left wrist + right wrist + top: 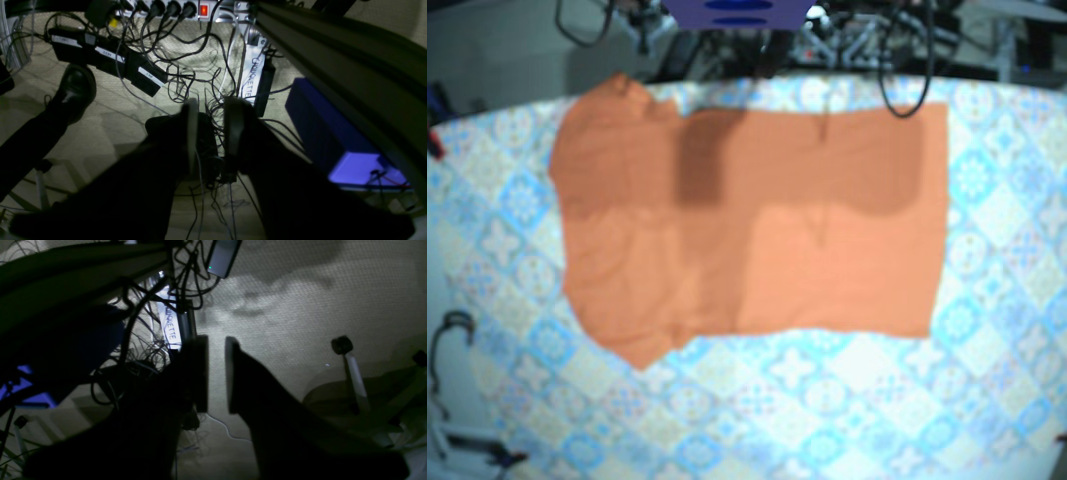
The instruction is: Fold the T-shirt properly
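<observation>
The orange T-shirt [757, 220] lies spread flat on the patterned worktop [827, 410], its long axis running across the base view from side to side. Its upper edge almost touches the worktop's far edge. Its end at the view's right is cut straight, while the end at the view's left is uneven, with corners poking out above and below. Neither arm appears in the base view. The wrist views show why: both point down at the carpet [300, 290] rather than at cloth. The left claw [211, 106] hangs with its two fingers apart and nothing between them, over a tangle of cables [186, 76], with a power strip [186, 8], a black shoe [75, 90] and a blue box [320, 133] around it. The right claw [216, 343] is likewise parted and empty above bare carpet. So the shirt sits above and away from both claws, out of either wrist's sight, and only the overhead picture locates it. I judge that neither arm is clearly nearer. The straight end falls on the left arm's side and the uneven end on the right arm's, so each would have to rise and reach in over the far edge before any fold begins.
</observation>
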You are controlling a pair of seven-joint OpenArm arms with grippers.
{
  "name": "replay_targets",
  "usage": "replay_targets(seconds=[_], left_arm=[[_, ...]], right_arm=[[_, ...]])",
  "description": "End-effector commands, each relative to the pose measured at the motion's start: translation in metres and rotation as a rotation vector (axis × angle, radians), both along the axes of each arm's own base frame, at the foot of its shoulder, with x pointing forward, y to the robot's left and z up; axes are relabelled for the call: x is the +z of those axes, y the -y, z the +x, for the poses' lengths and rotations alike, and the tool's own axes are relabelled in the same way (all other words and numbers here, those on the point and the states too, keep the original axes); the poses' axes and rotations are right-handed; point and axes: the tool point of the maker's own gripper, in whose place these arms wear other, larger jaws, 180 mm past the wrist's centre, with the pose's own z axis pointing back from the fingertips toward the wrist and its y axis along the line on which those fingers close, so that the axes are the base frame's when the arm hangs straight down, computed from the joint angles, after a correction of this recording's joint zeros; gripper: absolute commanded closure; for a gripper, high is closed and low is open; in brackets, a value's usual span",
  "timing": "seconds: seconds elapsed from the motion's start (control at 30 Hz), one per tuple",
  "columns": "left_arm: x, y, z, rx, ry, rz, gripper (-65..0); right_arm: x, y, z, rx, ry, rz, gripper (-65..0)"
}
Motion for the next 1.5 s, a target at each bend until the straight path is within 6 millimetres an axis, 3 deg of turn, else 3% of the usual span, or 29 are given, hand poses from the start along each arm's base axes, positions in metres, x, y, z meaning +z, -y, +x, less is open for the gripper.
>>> replay_targets(seconds=[0.0,0.73,0.83,0.87,0.97,1.17,1.33,1.47], left_arm=[[0.000,0.001,-0.002,0.000,-0.001,0.002,-14.5],[0.000,0.003,-0.001,-0.007,0.002,-0.003,-14.6],[0.000,0.003,-0.009,-0.018,-0.010,-0.003,-14.6],[0.001,0.001,-0.021,-0.018,-0.028,0.000,-14.6],[0.004,-0.009,-0.052,-0.021,-0.058,0.015,-14.4],[0.020,-0.035,-0.086,-0.152,-0.030,0.055,-14.3],[0.042,-0.055,-0.109,-0.367,0.005,0.093,-14.2],[0.073,-0.093,-0.109,-0.518,0.066,0.159,-14.3]], right_arm=[[0.000,0.001,-0.003,-0.002,0.000,-0.005,-9.1],[0.000,0.001,0.001,-0.002,0.006,-0.005,-8.9],[0.000,0.001,-0.003,-0.002,0.000,-0.005,-8.6],[0.000,0.001,-0.004,0.001,0.000,-0.004,-8.6],[0.007,0.006,-0.036,0.068,0.013,-0.009,-8.6],[0.027,0.052,-0.090,0.294,0.010,-0.042,-8.6],[0.047,0.090,-0.109,0.360,0.034,-0.081,-8.6],[0.072,0.114,-0.117,0.501,0.082,-0.094,-8.6]])
